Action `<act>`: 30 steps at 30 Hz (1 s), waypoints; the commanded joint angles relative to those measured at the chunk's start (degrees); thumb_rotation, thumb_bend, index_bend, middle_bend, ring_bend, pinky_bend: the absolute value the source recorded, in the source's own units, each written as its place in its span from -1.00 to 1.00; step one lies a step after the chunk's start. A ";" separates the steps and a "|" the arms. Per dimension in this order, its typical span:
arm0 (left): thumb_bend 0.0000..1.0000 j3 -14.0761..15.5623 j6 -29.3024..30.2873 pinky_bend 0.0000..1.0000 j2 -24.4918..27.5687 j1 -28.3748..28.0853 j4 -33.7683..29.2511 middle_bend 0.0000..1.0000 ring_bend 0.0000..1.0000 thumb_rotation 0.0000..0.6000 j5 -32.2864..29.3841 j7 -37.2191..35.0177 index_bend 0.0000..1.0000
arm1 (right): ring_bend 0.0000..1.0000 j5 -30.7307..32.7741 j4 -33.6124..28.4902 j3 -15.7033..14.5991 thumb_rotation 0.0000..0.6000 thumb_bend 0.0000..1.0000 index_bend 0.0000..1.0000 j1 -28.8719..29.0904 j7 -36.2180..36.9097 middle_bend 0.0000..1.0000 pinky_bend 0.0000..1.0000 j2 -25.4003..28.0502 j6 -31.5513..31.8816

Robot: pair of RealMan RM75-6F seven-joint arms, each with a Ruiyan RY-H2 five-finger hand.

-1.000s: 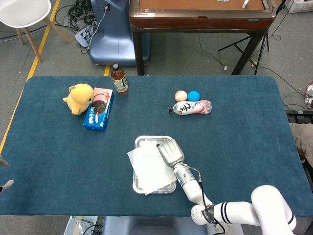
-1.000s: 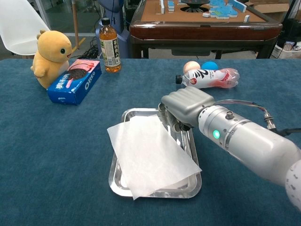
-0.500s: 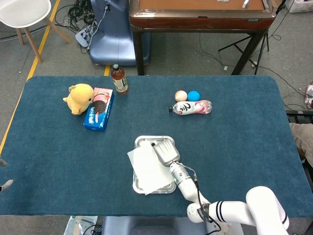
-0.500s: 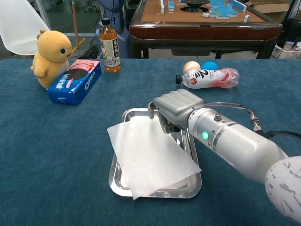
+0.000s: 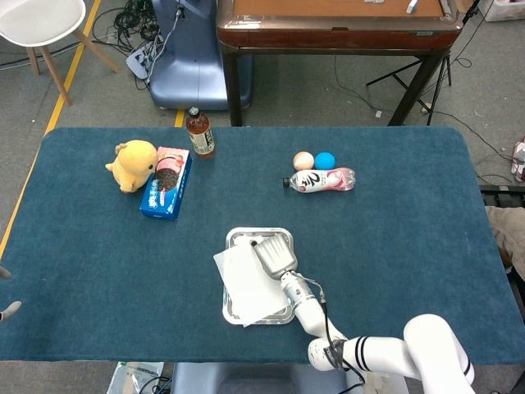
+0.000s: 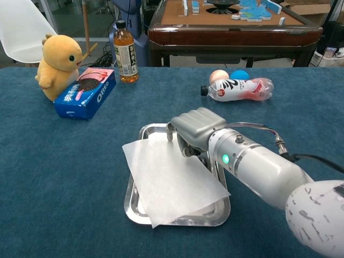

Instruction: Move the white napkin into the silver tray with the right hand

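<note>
The white napkin (image 6: 171, 180) lies mostly in the silver tray (image 6: 217, 216), its left corner hanging over the rim onto the worktop (image 6: 64, 177). The right hand (image 6: 194, 130) is down, curled over it; whether it pinches the napkin cannot be told. Straightening the napkin into the tray remains.

Grey floor (image 5: 328, 90), brown table (image 5: 336, 25), white chair (image 5: 41, 20).
</note>
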 commanded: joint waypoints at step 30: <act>-0.93 0.29 -1.00 -0.17 -0.88 -0.48 0.50 -0.36 -0.55 1.00 -0.18 0.97 -0.07 | 1.00 3.39 -6.48 -0.56 1.00 1.00 -0.38 -2.53 -6.29 1.00 1.00 5.43 4.11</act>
